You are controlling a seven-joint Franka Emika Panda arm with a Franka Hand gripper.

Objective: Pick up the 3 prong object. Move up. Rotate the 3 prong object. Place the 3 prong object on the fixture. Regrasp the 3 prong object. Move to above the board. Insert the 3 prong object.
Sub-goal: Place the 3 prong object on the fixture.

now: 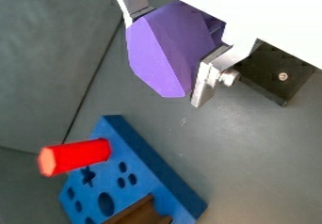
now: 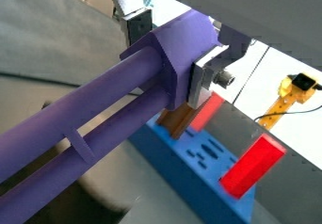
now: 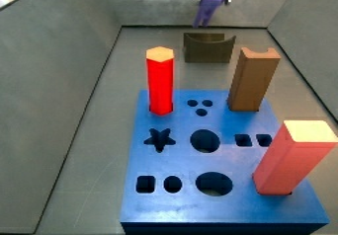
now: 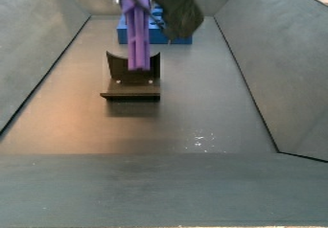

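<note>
Two gripper [image 2: 174, 56] fingers [image 2: 208, 72] clamp unlabeled 3 prong object [image 2: 107, 110].

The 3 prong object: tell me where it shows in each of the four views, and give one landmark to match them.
Wrist view: the 3 prong object seen end-on, in the gripper.
Wrist view: the 3 prong object, a long purple shaft in the gripper.
Side view: its purple tip at the top edge, above the fixture.
Side view: upright over the fixture.
Shared landmark: the blue board.
</note>
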